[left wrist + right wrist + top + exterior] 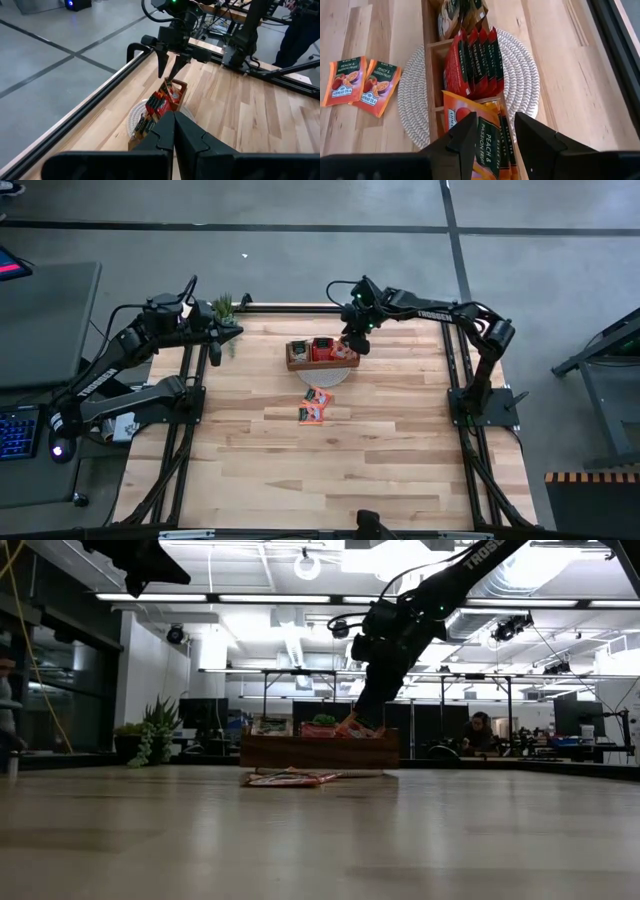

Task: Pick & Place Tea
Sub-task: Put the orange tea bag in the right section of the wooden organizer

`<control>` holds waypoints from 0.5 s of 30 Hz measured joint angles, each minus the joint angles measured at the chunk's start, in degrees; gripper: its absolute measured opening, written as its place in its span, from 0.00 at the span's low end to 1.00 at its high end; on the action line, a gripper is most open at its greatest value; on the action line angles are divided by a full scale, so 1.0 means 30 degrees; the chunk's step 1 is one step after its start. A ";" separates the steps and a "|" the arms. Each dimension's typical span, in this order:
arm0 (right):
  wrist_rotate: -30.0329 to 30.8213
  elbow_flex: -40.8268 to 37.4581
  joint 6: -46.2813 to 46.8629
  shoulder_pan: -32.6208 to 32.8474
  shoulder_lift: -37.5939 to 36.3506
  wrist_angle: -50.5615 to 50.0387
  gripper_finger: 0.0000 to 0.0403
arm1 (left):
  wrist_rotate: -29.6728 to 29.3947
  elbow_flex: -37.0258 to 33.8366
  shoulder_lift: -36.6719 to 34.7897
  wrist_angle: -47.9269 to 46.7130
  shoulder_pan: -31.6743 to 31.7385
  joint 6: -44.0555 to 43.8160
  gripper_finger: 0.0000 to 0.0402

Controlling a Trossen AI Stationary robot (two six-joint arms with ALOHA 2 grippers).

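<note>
The left gripper (238, 332) is waiting at the table's 10 o'clock edge, beside a small potted plant (223, 308), with its fingers (165, 131) pressed together on nothing.

Two orange tea sachets (315, 407) are lying flat on the wooden table (330, 470), touching each other, at 6 o'clock from the tray (321, 353). The brown three-compartment tray is sitting on a round woven mat (520, 75) near the table's 12 o'clock edge. Upright sachets are filling it: green-grey ones (462, 15) in one end compartment, red ones (470, 62) in the middle.

The right gripper (351, 346) is hovering over the tray's 3 o'clock end compartment. Its fingers (465, 142) are standing apart, straddling the orange sachets (485, 132) packed there; whether they are touching a sachet cannot be told.
</note>
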 joint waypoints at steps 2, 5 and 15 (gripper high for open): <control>-0.0028 -0.0015 -0.0006 0.0000 0.0000 0.0024 0.32 | 0.0000 0.0000 0.0000 0.0000 0.0000 0.0040 0.00; -0.0225 -0.0424 0.0027 0.0000 0.0000 0.0185 0.32 | 0.0000 0.0000 0.0000 0.0000 0.0000 0.0093 0.00; -0.0239 -0.0860 0.0341 0.0000 0.0022 0.0756 0.29 | -0.0299 0.0000 0.0000 0.0013 0.0000 0.0093 0.00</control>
